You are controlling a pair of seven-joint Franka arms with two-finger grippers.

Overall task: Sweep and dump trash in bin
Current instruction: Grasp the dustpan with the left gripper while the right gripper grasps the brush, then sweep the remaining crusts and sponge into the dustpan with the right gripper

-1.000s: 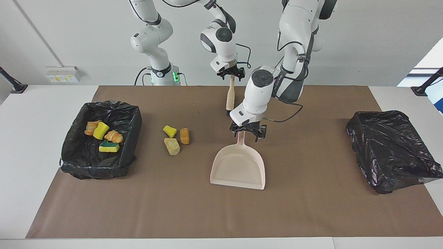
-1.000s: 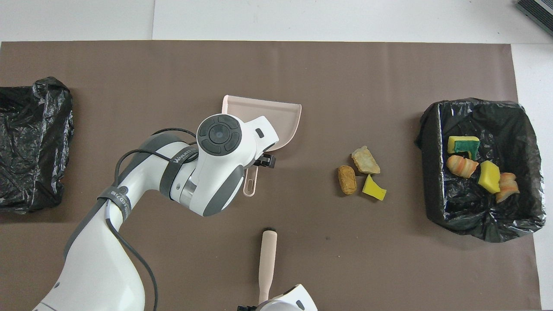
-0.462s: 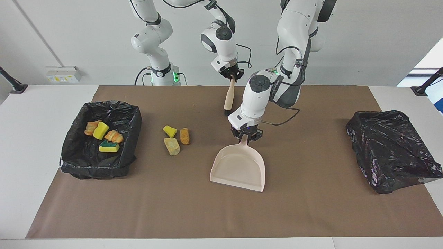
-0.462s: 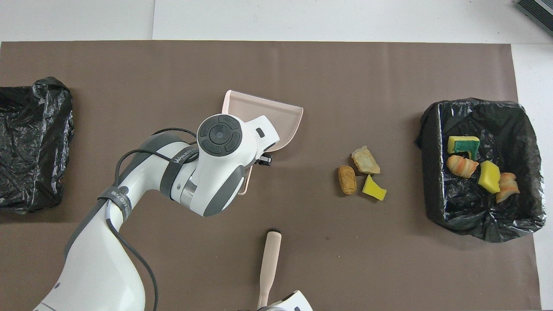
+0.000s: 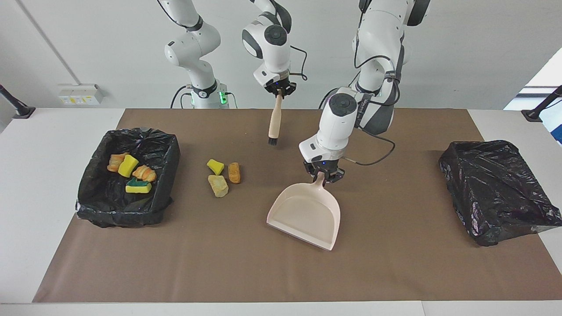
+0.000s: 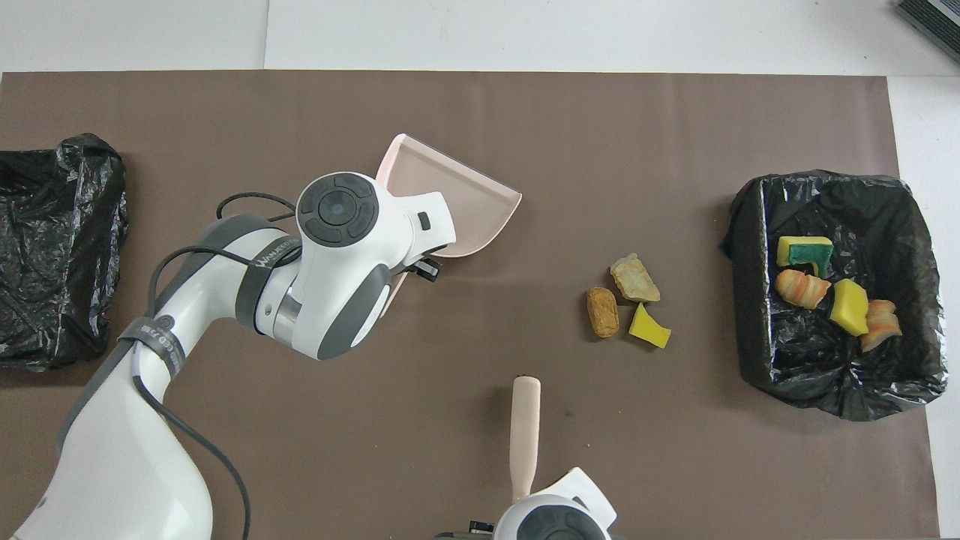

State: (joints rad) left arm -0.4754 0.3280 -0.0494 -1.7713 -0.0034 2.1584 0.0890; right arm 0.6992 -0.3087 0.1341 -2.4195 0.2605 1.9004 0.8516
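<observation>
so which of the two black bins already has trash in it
The bin at the right arm's end of the table: four scraps lie inside it. The other bin shows only crumpled black bag.

facing: high, across table, toward robots | overhead: steeply down from robots' end | shared: brown mat (image 5: 395, 263)

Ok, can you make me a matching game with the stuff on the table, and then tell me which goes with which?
Things:
1. dustpan
2. brush
3. green and yellow sponge
4. three loose scraps

Places or states:
A. lying in the black-lined bin at the right arm's end
B. hanging bristles down from the right gripper
C. on the brown mat, between bin and dustpan
D. held by its handle in the left gripper

Pairs: 1-D, 2-B, 3-A, 4-C
</observation>
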